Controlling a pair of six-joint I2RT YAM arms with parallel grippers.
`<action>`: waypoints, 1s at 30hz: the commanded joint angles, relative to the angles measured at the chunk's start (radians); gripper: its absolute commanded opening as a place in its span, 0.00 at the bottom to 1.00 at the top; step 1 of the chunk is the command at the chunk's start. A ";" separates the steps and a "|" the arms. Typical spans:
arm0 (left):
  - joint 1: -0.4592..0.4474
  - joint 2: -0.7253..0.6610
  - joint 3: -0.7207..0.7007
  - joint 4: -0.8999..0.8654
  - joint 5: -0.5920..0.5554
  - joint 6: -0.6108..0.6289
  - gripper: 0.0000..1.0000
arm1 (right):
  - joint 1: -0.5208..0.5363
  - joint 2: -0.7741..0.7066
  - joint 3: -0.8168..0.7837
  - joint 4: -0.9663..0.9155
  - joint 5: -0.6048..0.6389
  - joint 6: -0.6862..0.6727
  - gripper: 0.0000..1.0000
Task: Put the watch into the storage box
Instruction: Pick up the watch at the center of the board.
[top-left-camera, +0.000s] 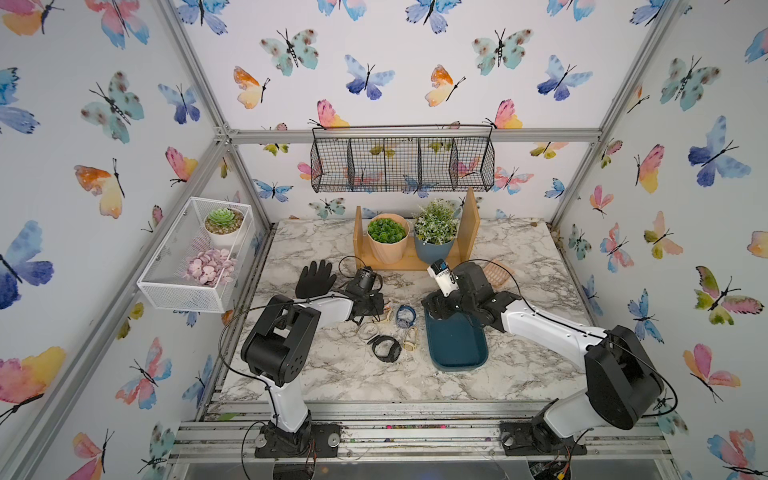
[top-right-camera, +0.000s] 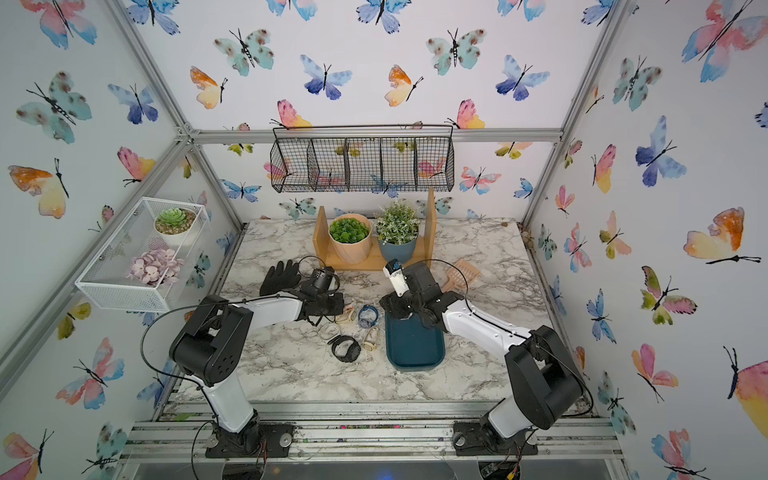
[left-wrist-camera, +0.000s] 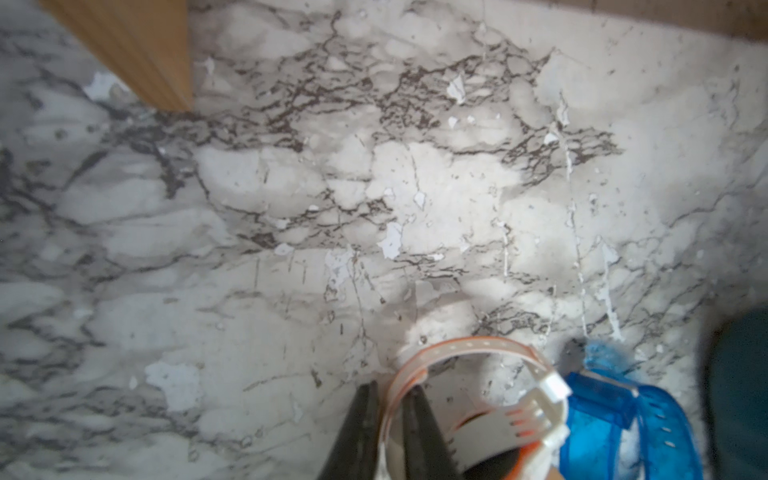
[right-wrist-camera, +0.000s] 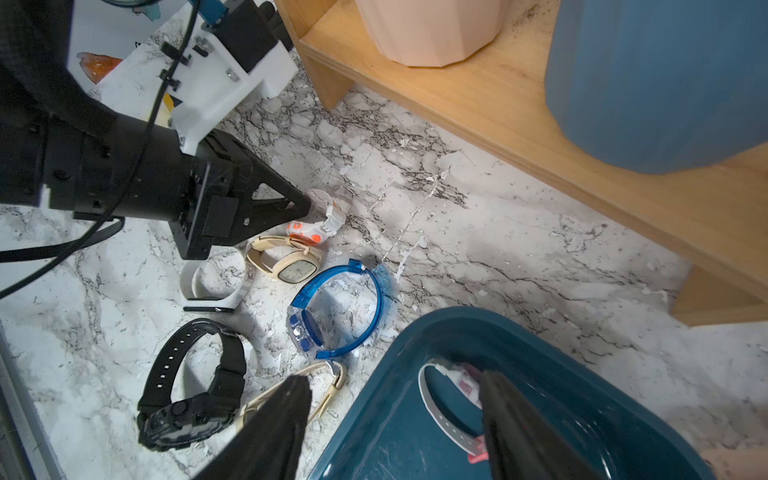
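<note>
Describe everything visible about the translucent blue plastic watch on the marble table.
The translucent blue plastic watch has a clear-blue case with a dark round back and darker blue buttons. Its perforated strap is fastened into a loop. It lies on its side on the marble tabletop, close beside the dark teal storage box, with a cream square-faced watch and a white and orange watch nearby. Nothing grips it.

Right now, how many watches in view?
7. One grey-strapped watch in the storage box; six on the table: white-orange watch in the left claw, beige watch, white-banded watch, black watch, blue watch, cream watch by the right claw. More may be hidden.
</note>
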 joint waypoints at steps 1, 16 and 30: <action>-0.005 0.032 -0.014 -0.051 0.017 0.010 0.03 | 0.006 0.009 0.008 0.004 0.019 -0.012 0.71; -0.050 -0.129 0.001 -0.042 -0.036 0.027 0.00 | 0.006 -0.039 -0.002 0.025 -0.001 -0.007 0.72; -0.215 -0.198 0.104 -0.054 -0.041 0.060 0.00 | -0.005 -0.158 0.046 -0.106 0.159 -0.005 0.75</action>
